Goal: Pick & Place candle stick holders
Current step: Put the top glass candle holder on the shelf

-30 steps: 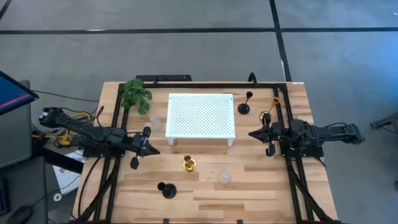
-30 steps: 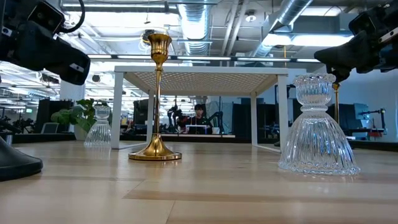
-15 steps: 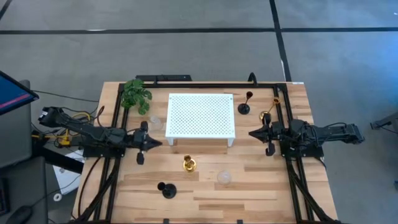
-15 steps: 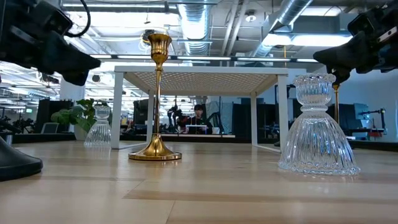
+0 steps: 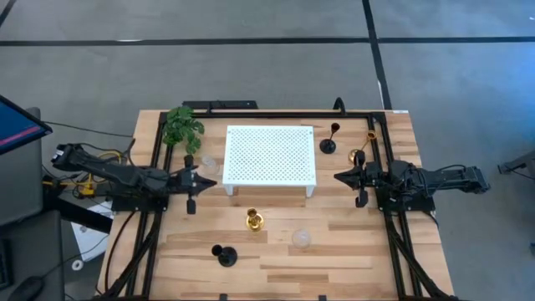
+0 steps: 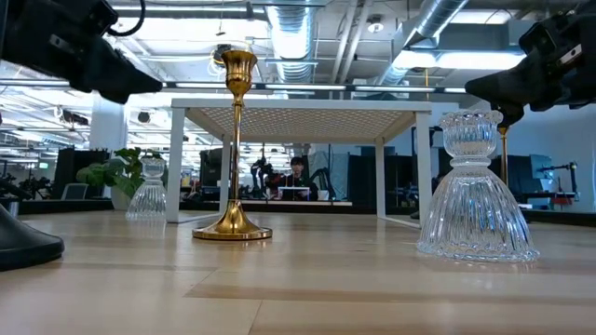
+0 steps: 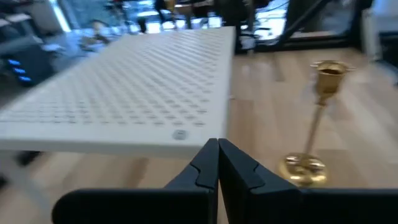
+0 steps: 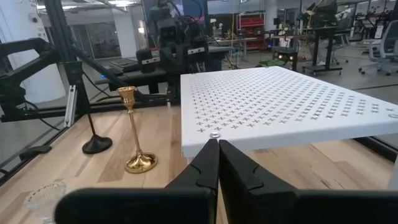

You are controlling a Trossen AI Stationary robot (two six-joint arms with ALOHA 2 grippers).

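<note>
Six candle stick holders stand upright on their round bases on the wooden table. A black one [image 5: 328, 144] and a gold one [image 5: 359, 154] stand right of the white perforated platform [image 5: 269, 155]. A clear one [image 5: 208, 164] stands at its left. A gold one [image 5: 254, 220], a clear one [image 5: 301, 239] and a black one [image 5: 223, 255] stand in front of it. My left gripper [image 5: 206, 182] is shut and empty, above the table by the platform's near left corner. My right gripper [image 5: 338, 177] is shut and empty, right of the platform's near right corner.
A green leafy plant [image 5: 182, 127] stands at the far left corner. The platform stands on thin legs [image 6: 176, 167] with open room under it. Dark frame rails [image 5: 152, 167] run along both sides of the table. A person [image 6: 298, 172] sits far behind the table.
My left gripper has moved toward the table's far edge and up, closing on the platform's near left corner, and its wrist has turned. Its fingers stay shut. No holder has moved.
</note>
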